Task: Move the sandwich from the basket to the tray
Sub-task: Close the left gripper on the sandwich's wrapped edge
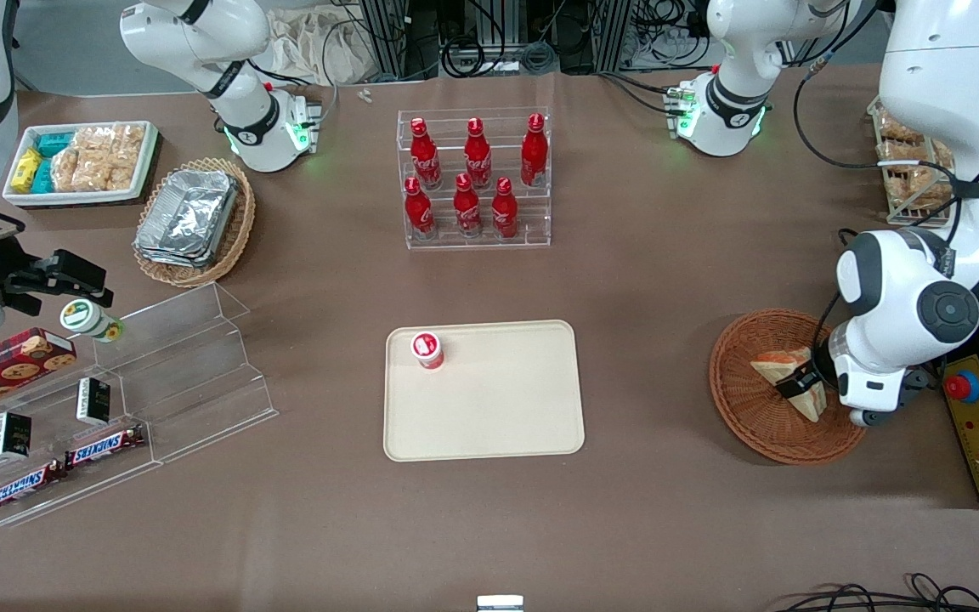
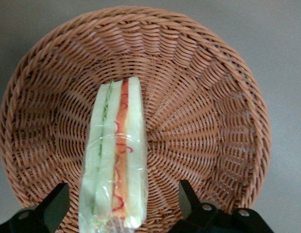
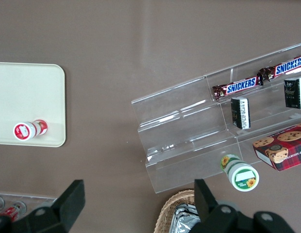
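A brown surface [image 1: 668, 280] is seen from the front. Toward the working arm's end, a round reddish-brown wicker basket [image 1: 753, 416] rests on it. A triangular sandwich [image 1: 783, 364] of white bread, wrapped in clear film, is set on edge inside the basket. The left arm's hand [image 1: 802, 384] is held above the basket, its fingers [image 2: 53, 208] spread open on either side of the sandwich; contact with the wrapper cannot be made out. From the wrist camera, green and orange-red filling layers are shown along the cut edge. A cream rectangular tray [image 1: 498, 408] lies well apart, near the middle of the surface. A small red-lidded cup [image 1: 427, 349] stands on one corner of the tray.
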### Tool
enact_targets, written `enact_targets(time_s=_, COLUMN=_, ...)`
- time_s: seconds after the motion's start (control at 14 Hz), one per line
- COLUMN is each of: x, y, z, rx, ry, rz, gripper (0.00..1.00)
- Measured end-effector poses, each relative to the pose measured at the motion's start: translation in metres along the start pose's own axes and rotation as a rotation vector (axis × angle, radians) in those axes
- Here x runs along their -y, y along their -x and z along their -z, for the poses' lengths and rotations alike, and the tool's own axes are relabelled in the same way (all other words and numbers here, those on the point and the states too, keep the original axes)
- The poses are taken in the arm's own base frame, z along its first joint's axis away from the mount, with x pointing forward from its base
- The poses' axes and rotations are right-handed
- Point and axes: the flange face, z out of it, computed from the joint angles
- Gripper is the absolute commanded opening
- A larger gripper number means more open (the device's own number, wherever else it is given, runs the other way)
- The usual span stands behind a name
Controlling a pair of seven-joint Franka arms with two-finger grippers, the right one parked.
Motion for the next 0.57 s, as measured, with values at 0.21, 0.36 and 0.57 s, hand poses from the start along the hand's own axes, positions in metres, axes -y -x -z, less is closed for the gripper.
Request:
enact_targets(time_s=0.21, x=0.005, y=0.003, z=-0.006, rx=-0.011, ry=0.007, rz=0.003, gripper=1.00)
enact_targets(time_s=0.36, x=0.007, y=0.007, z=-0.013, rx=-0.015, ry=0.012, rz=0.007, gripper=0.99)
enact_targets(time_s=0.57, x=0.009, y=0.009, z=-0.018, rx=-0.015, ry=0.020, rz=0.039, gripper=0.84)
